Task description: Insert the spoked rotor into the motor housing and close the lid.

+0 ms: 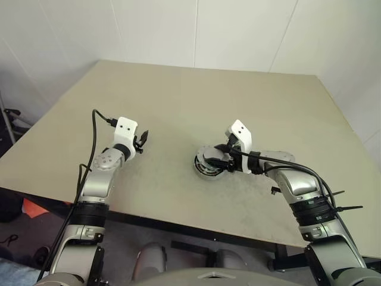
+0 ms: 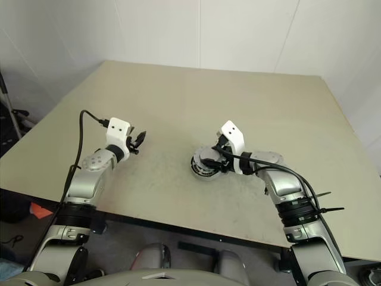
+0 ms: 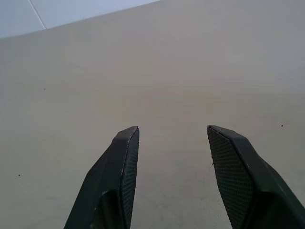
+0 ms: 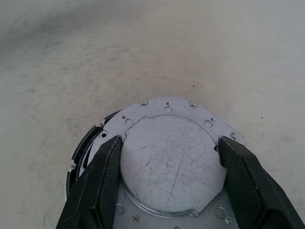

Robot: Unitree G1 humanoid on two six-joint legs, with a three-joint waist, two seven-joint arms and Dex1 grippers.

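Nearest on the beige bench (image 1: pixel 178 107), right of centre, the right gripper (image 4: pixel 167 157) reaches leftward over the round motor assembly. Its fingers (image 4: pixel 102 183) are spread to either side of the lid (image 4: pixel 167 164), a scratched grey metal disc with small holes around a stepped rim, and they sit against the raised central plate's two edges; whether they press it or only flank it cannot be told. The lid lies on top of the motor housing (image 1: pixel 206 164), tilted or shifted a little, so that a dark gap shows at one side in the right wrist view. Whether the spoked rotor is in the housing cannot be told, as the lid covers the opening.

Well apart on the left side of the bench, at much the same depth, the left gripper (image 3: pixel 172 138) hangs over bare surface with its fingers (image 3: pixel 121 171) spread and nothing between them.

Beyond both arms the bench runs back to a white wall (image 1: pixel 196 30).
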